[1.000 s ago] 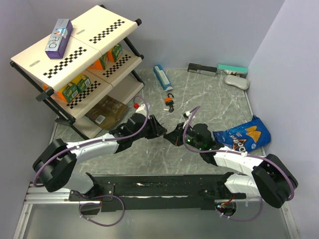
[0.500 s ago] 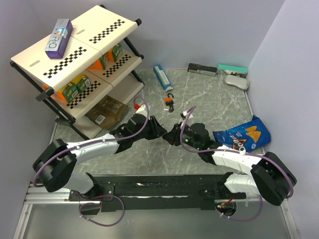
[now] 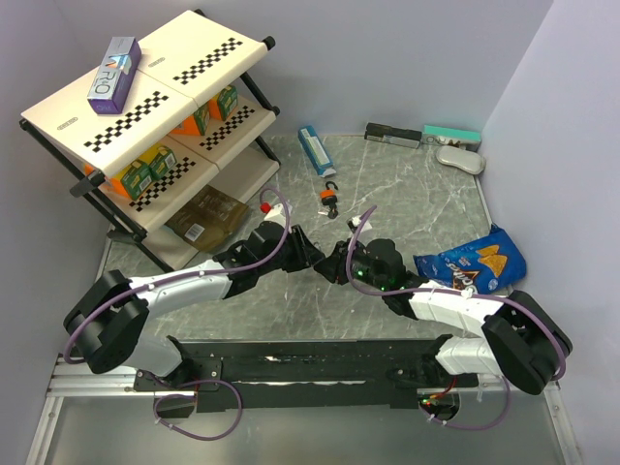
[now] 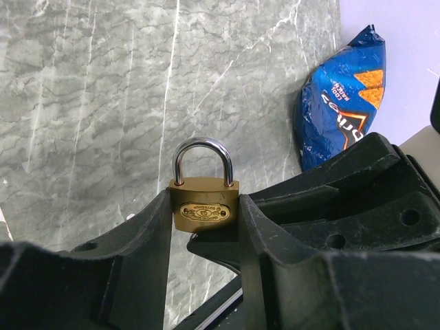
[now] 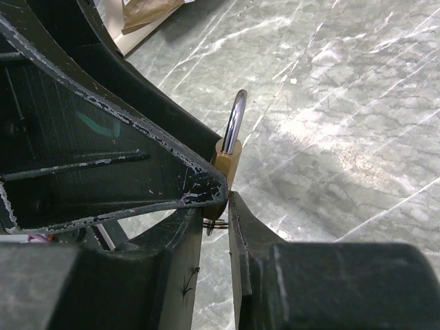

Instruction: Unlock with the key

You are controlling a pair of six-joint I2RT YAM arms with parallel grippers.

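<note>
— What do we find changed over the last second?

— Only the right side. From above, the right gripper [image 3: 329,263] has shifted slightly. A second ago its tips already met the left gripper's; now the two still meet tip to tip. The left arm [image 3: 184,286] has not budged, and the bag [image 3: 475,262] lies where it was.

— And how do we read the arms?

— The left arm runs low from its base at the lower left, up and rightward to mid-table, gripper pointing right. The right arm [image 3: 455,310] folds at an elbow near the bag, and its forearm runs leftward so its gripper faces the other.

— Jaws?

— The left pair pinch the padlock [image 4: 203,206] by the sides of its brass body. In the wrist view it stands upright, shackle seated in both holes. The right pair stand a narrow slot apart, marble showing between them, tips just below the padlock's base.

— Where is the key?

— We make out thin dark bits, the key [image 5: 214,223] as far as we can tell, at that slot's mouth, right under the padlock. Whether the right jaws grip it, or whether it sits in the lock, we cannot tell.
</note>
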